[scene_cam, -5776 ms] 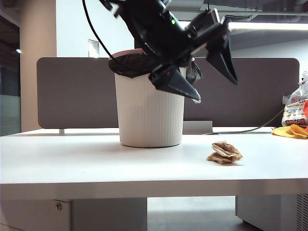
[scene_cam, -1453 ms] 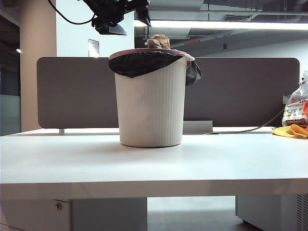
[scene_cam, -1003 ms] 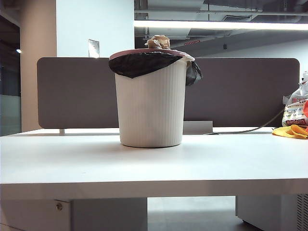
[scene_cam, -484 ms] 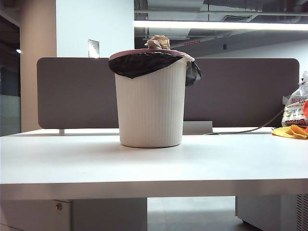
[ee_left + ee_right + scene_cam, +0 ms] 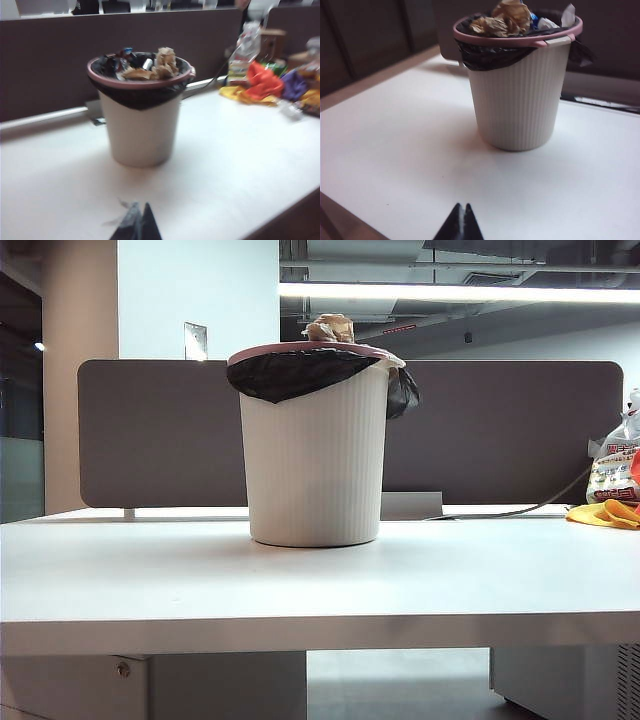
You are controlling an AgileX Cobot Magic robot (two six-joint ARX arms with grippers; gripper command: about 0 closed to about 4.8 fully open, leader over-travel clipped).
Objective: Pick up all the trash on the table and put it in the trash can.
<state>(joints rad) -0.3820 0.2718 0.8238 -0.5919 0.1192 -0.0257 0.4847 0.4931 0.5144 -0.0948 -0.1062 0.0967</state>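
Observation:
The white ribbed trash can (image 5: 313,460) stands in the middle of the white table (image 5: 320,585). Crumpled tan trash (image 5: 329,328) pokes above its pink rim and black liner. The left wrist view shows the can (image 5: 141,120) with brown paper wads (image 5: 165,61) on top of its contents. The right wrist view shows the can (image 5: 520,95) with wads (image 5: 505,20) heaped at the rim. My left gripper (image 5: 140,206) is nearly shut, held back from the can. Shut and empty, my right gripper (image 5: 462,206) hangs over the table short of the can. Neither arm appears in the exterior view.
A printed plastic bag (image 5: 612,468) and yellow cloth (image 5: 603,513) lie at the table's right end. Colourful cloths and packets (image 5: 265,82) sit there in the left wrist view. A grey-brown divider panel (image 5: 150,430) runs along the back, with a cable (image 5: 520,508) beside it.
The black arm seen above the can earlier has left the exterior view. The paper wad that lay on the table right of the can is gone from there.

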